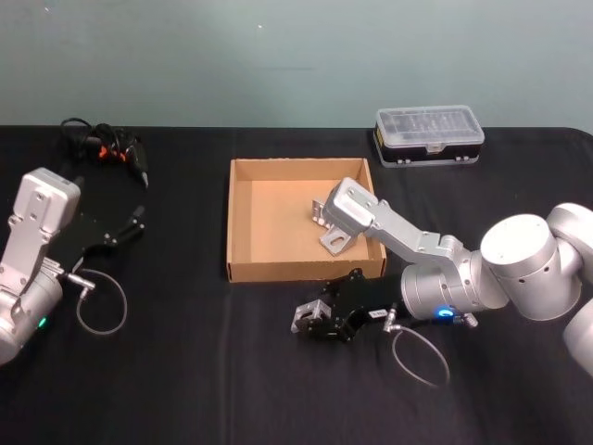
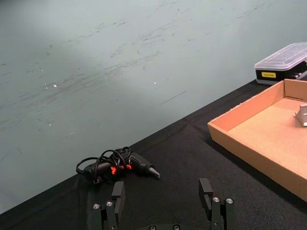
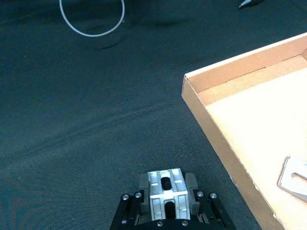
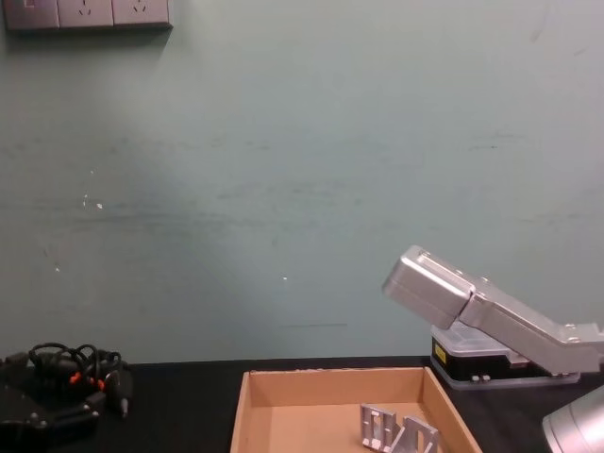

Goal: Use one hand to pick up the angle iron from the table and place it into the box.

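The angle iron [image 3: 166, 192] is clamped across its flanks by the right gripper [image 3: 166, 203], just outside the box's [image 1: 243, 269] front edge. It is probably stiff, light and slippery, so flat faces are best gripped. The left gripper [image 2: 164, 203] is parked, spread apart.

The table [image 1: 185, 371] is flat matte black. The box [image 1: 243, 222] is plain tan cardboard, with a lighter tan floor. Inside it lies a silver-grey angle iron [image 1: 321, 212], and the same shiny silver colour shows on the angle iron [image 3: 166, 191] between the black fingers of the right gripper [image 1: 313, 319]. The right arm is silver-grey, with a glowing blue ring [image 1: 445, 313]. The left gripper [image 2: 163, 203] is black with small silver screws. Near the table's far left corner lies a black tool [image 1: 107, 148] with orange-red marks and a black cable. The plastic case [image 1: 429, 135] at the far edge is black with a clear lid and a yellow label. The wall is pale grey-green.
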`<action>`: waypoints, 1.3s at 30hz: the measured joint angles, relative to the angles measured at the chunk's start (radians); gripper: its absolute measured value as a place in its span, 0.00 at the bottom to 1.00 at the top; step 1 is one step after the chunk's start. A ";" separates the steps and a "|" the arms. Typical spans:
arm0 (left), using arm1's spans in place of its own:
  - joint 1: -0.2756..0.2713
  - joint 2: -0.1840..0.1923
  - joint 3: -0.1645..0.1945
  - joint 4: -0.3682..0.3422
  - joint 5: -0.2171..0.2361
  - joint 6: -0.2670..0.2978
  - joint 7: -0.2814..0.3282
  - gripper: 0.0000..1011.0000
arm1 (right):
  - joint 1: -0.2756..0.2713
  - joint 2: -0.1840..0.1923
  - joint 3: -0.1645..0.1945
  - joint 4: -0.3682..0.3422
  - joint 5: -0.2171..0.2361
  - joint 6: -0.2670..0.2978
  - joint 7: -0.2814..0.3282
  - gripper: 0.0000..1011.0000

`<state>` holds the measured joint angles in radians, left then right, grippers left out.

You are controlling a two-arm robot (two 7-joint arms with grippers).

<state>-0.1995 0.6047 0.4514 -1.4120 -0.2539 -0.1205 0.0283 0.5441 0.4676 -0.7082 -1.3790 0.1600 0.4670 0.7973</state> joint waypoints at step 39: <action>0.000 0.000 0.000 0.000 0.000 0.000 0.000 1.00 | 0.237 -0.213 0.018 0.236 0.086 0.161 -0.211 0.45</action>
<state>-0.1995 0.6047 0.4514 -1.4120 -0.2539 -0.1205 0.0283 0.7806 0.2549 -0.6900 -1.1425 0.2461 0.6283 0.5867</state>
